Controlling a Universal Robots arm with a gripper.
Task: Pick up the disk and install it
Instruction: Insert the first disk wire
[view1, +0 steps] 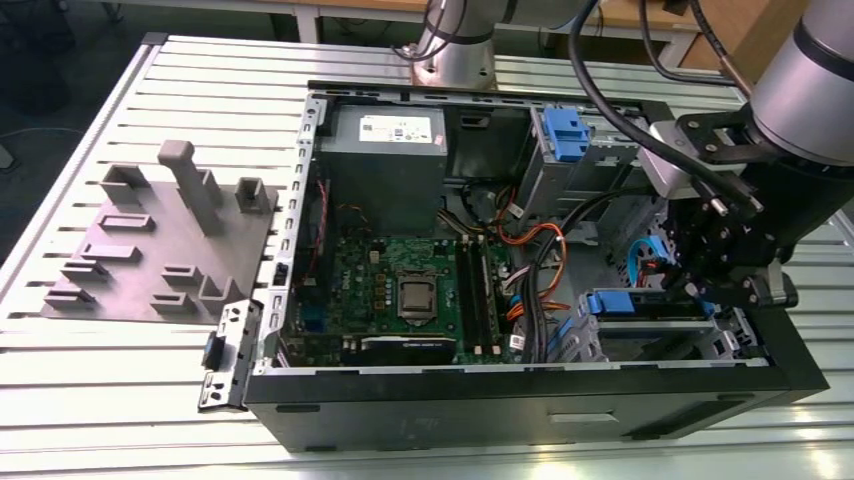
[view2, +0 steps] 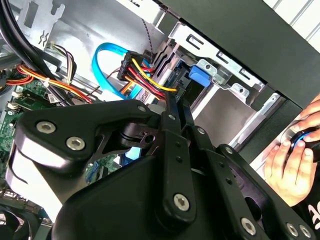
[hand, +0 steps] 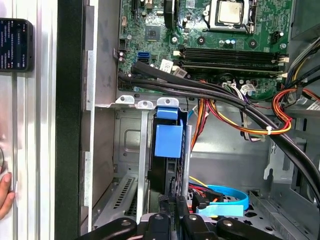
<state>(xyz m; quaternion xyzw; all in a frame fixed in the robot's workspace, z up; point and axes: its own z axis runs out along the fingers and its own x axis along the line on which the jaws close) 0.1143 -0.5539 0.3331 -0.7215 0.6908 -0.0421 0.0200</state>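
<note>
Nearest in the exterior view is the grey slatted aluminium table (view1: 107, 400), whose ribs run across the whole bench. On it lies an open black computer case (view1: 534, 410). In the case's four o'clock corner the black gripper (view1: 694, 285) hangs over a silver drive cage (view1: 654, 335). In the first wrist view the disk (hand: 170, 165), seen edge-on as a dark slab with a blue plastic tab, stands upright in a slot of that cage, and the gripper (hand: 175, 205) is right at its near end. Whether it is pinching the disk I cannot tell.

The green motherboard (view1: 400, 280) fills the case's middle. At nine o'clock a grey fixture plate with upright blocks (view1: 147, 250) rests on the table. Beyond, at eleven o'clock within the case, sits a grey power-supply box (view1: 387, 150). The arm's silver base (view1: 454, 50) stands at twelve o'clock, and wooden desks (view1: 374, 8) edge the room behind it. In the second wrist view a person's hand (view2: 287, 165) rests just outside the case.
</note>
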